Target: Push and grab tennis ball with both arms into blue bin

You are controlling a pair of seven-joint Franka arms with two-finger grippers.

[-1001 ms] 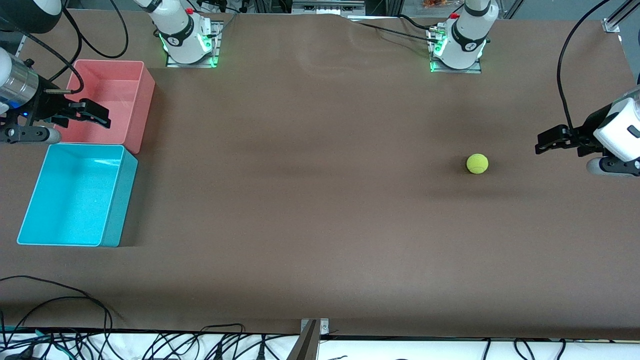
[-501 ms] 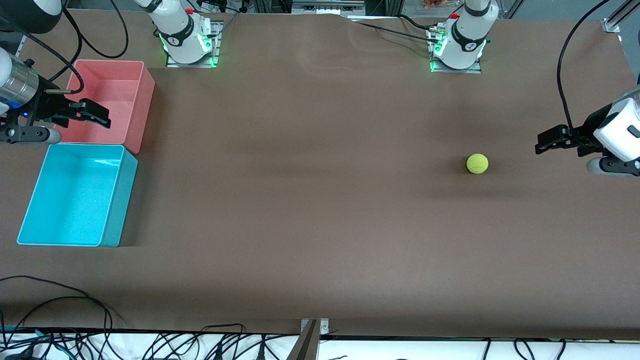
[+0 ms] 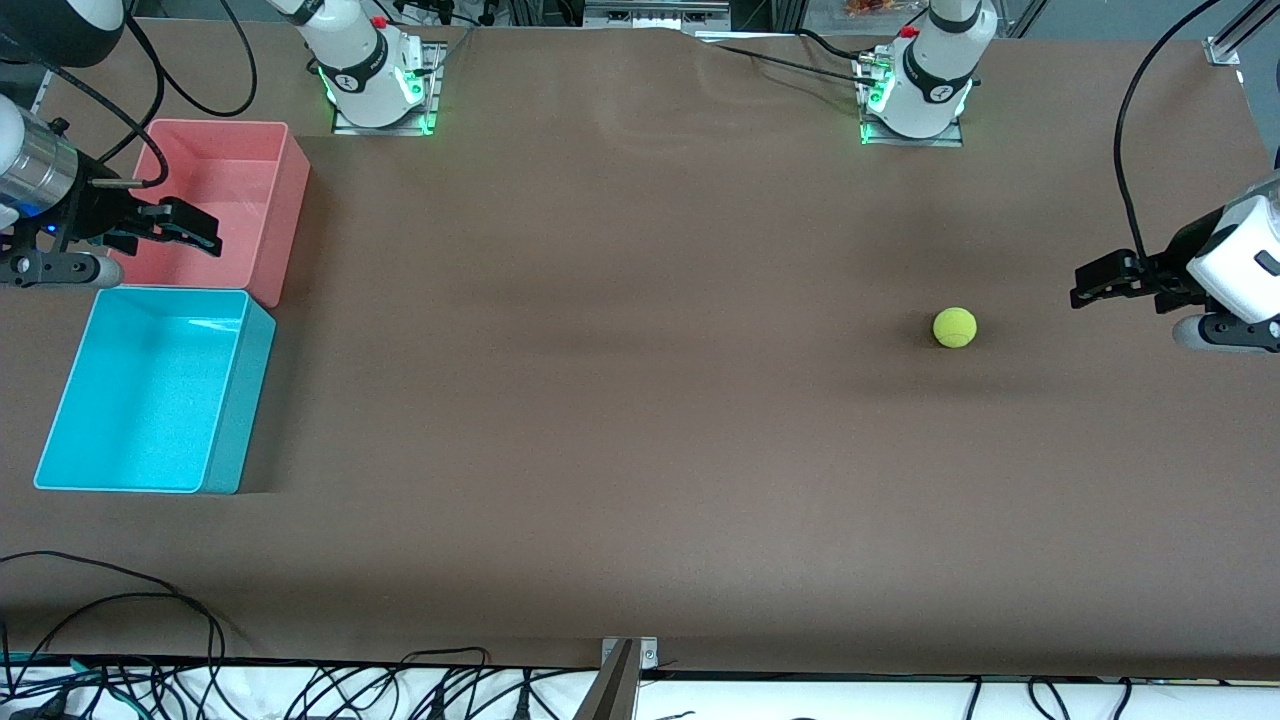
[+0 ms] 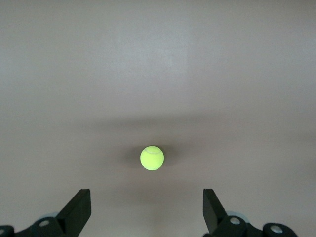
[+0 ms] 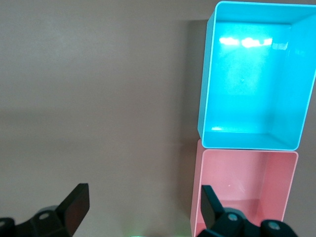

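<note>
The surface (image 3: pixel 640 400) is evenly lit from overhead, soft shadows are cast beside the bin (image 3: pixel 150 390), and glare is seen on its floor.

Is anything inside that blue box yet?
Empty. The blue bin shows only its bare floor in the front and right wrist views; the tennis ball lies on the table toward the left arm's end.

You see a matt brown table covering (image 3: pixel 640 400), cloth- or paper-like, slightly rippled near the top centre of the front view. The tennis ball (image 3: pixel 955 327), right of centre, looks fuzzy and dull. The blue bin (image 3: pixel 230 400) at lower left is smooth plastic; its floor glares in the right wrist view. The pink bin (image 3: pixel 285 200) above it: same plastic, softer sheen.
</note>
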